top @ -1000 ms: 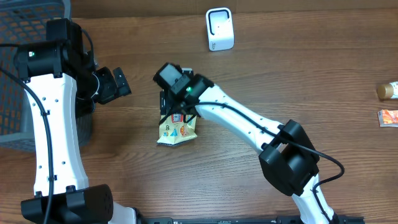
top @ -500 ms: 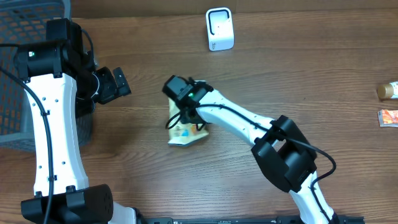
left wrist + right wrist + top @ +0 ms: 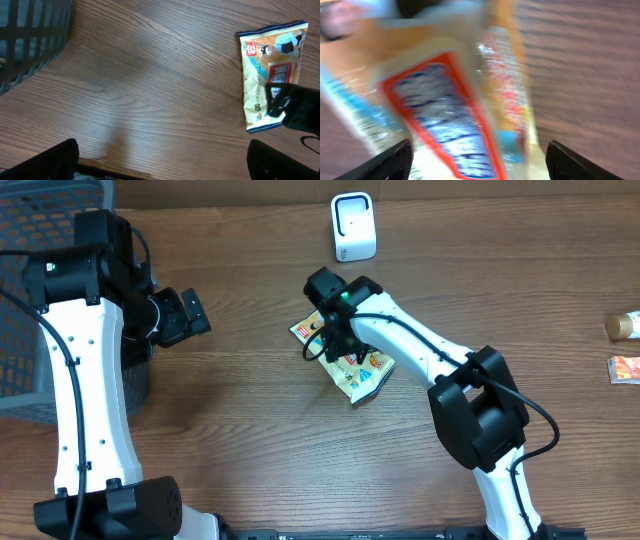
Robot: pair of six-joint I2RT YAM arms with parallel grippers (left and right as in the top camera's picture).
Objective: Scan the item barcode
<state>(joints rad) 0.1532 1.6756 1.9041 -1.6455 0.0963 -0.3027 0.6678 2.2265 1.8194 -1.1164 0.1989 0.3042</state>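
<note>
**A:** What worries you here?

**B:** The hold. The right gripper [image 3: 338, 332] sits over the snack packet [image 3: 358, 370] with its fingers wide apart and the packet between them. The wrist view is too blurred to say whether they press on its edges, so I cannot tell if it is held at all. If the grip is loose, I expect slick film like that to slide out on the way to the scanner [image 3: 353, 227].

**A:** Anything else?

**B:** I see no barcode on the face that shows, so it is probably underneath. If the packet reaches the scanner window this way up, there may be no read. The crinkled, shiny wrap could also throw glare across the code. A careless swing might knock the scanner, which stands alone and looks light.

**A:** And the left gripper [image 3: 190, 313]?

**B:** It is spread wide with nothing in it, well away beside the basket [image 3: 40, 240], so it is no help.

**A:** Describe the packet.

**B:** It is a flat pillow pouch in tan and orange. It has cartoon figures, a red-bordered panel with pale lettering, a blue strip at one end and crimped seals. It lies askew on the tabletop [image 3: 250, 440], near the scanner but not touching it.
</note>
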